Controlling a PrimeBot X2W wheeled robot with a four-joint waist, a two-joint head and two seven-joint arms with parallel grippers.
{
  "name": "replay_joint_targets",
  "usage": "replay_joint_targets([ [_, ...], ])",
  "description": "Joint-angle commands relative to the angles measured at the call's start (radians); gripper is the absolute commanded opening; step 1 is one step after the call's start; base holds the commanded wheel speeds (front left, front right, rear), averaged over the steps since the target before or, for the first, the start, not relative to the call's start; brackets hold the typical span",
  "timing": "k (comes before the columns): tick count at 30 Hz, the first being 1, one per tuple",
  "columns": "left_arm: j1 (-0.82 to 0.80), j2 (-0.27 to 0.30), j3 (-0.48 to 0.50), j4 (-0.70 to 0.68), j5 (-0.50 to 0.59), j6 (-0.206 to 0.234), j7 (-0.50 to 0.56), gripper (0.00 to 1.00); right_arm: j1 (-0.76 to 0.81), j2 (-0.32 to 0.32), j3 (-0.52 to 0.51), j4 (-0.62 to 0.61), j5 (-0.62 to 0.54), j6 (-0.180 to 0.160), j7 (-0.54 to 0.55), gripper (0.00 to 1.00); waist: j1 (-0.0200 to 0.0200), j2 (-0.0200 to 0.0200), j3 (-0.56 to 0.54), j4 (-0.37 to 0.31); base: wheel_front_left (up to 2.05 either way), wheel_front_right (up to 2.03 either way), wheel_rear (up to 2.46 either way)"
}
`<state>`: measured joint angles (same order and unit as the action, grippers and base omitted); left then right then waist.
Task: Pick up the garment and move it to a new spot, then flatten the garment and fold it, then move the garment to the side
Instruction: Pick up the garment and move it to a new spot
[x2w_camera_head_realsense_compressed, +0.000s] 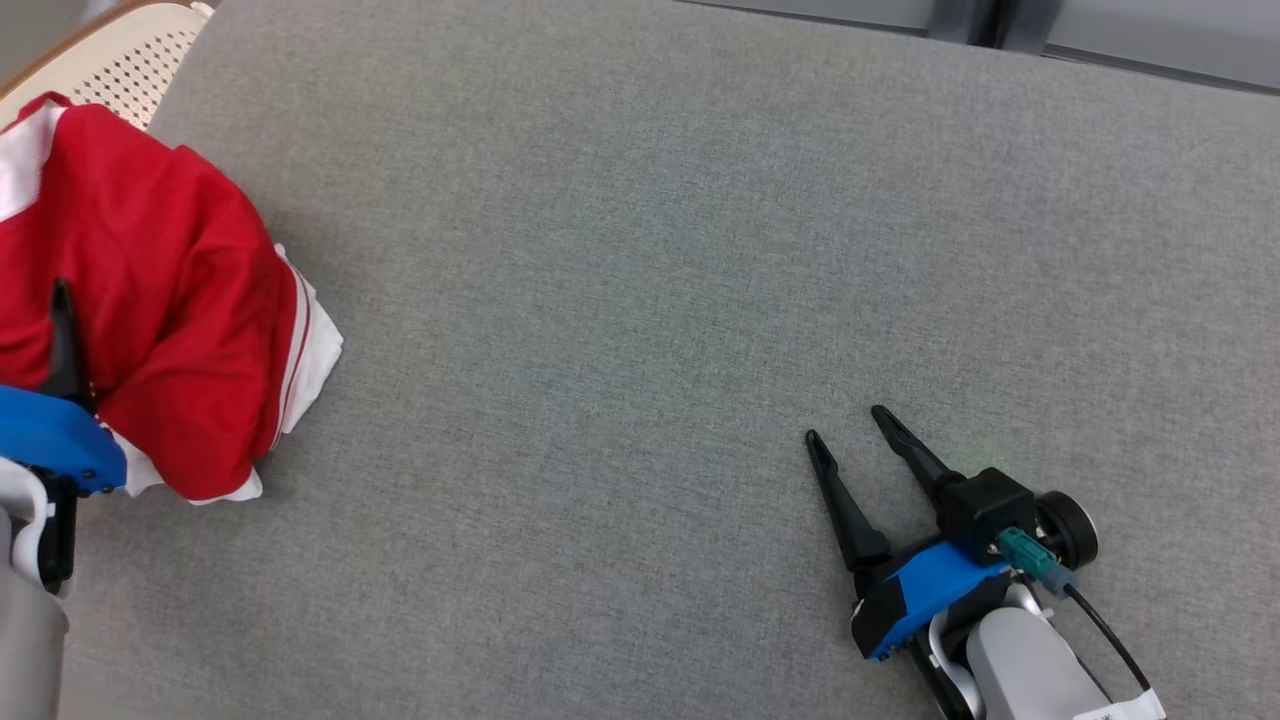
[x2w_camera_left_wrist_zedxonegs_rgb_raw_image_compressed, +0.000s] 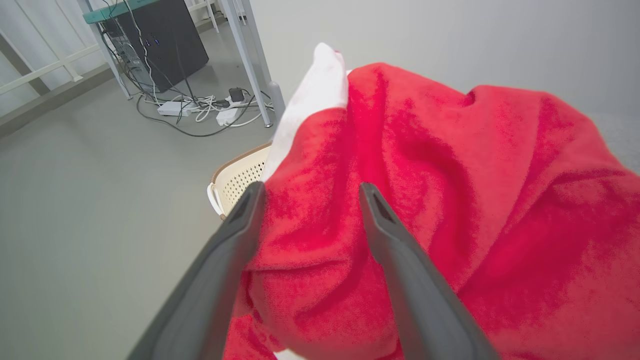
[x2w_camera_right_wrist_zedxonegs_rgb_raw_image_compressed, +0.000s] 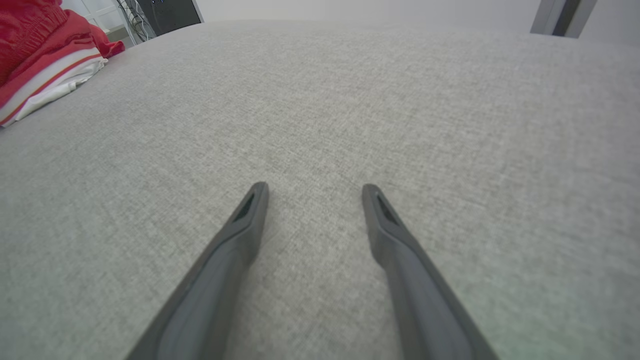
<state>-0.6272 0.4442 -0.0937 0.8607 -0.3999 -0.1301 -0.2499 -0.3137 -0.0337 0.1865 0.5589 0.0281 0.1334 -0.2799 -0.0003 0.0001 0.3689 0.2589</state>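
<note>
Head view. The garment (x2w_camera_head_realsense_compressed: 170, 300) is red with white trim and thin red stripes on the white edge. It is bunched in a rumpled heap at 9 o'clock, on the left margin of the grey cloth surface (x2w_camera_head_realsense_compressed: 640, 250). A cream perforated basket (x2w_camera_head_realsense_compressed: 130, 60) shows at 11 o'clock, behind the heap. One dark finger of the left gripper (x2w_camera_head_realsense_compressed: 65, 330) stands against the red cloth; its second finger is hidden here. The right gripper (x2w_camera_head_realsense_compressed: 845, 424) lies at 5 o'clock, well apart from the garment. Its fingers are spread in a V, with bare surface between them.

Left wrist view. Red fabric (x2w_camera_left_wrist_zedxonegs_rgb_raw_image_compressed: 475, 175) covers from 12 to 6 o'clock, deeply creased, with a white fold at 12. The left gripper (x2w_camera_left_wrist_zedxonegs_rgb_raw_image_compressed: 310, 195) is spread wide, with cloth showing across the gap. Cannot tell if the fingers touch it; nothing is pinched. The basket (x2w_camera_left_wrist_zedxonegs_rgb_raw_image_compressed: 240, 175) rim sits at 9 o'clock, just beside the left finger.

Right wrist view. The garment (x2w_camera_right_wrist_zedxonegs_rgb_raw_image_compressed: 40, 65) is at 10 o'clock, striped white hem lowest. The right gripper (x2w_camera_right_wrist_zedxonegs_rgb_raw_image_compressed: 312, 187) is wide apart and holds nothing, over the plain surface (x2w_camera_right_wrist_zedxonegs_rgb_raw_image_compressed: 400, 100).
</note>
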Motion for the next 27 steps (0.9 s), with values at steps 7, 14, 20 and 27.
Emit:
replay_joint_targets([
  [7,-0.063,-0.007,-0.028,0.176,-0.087,0.0,0.027,0.0,0.024,-0.047,-0.031,0.087,0.012,-0.005,0.03,1.0,0.0003,-0.0001,0.013,-0.024,0.0,0.0,0.0],
  [14,-0.09,0.022,-0.101,0.131,-0.091,0.0,-0.011,0.0,0.049,-0.038,-0.028,0.076,0.028,-0.005,0.024,1.0,0.0003,-0.0001,-0.044,-0.02,0.0,0.0,0.0],
  [20,-0.125,0.032,-0.138,-0.124,-0.05,0.0,-0.016,0.0,0.064,-0.021,-0.005,0.055,0.069,-0.003,0.019,1.0,0.0003,-0.0001,-0.132,-0.032,0.0,0.0,0.0],
  [27,-0.14,0.02,-0.232,-0.387,-0.009,0.0,-0.015,0.0,0.112,-0.02,0.033,0.034,0.144,-0.003,0.015,1.0,0.0003,-0.0001,-0.236,-0.134,0.0,0.0,0.0],
])
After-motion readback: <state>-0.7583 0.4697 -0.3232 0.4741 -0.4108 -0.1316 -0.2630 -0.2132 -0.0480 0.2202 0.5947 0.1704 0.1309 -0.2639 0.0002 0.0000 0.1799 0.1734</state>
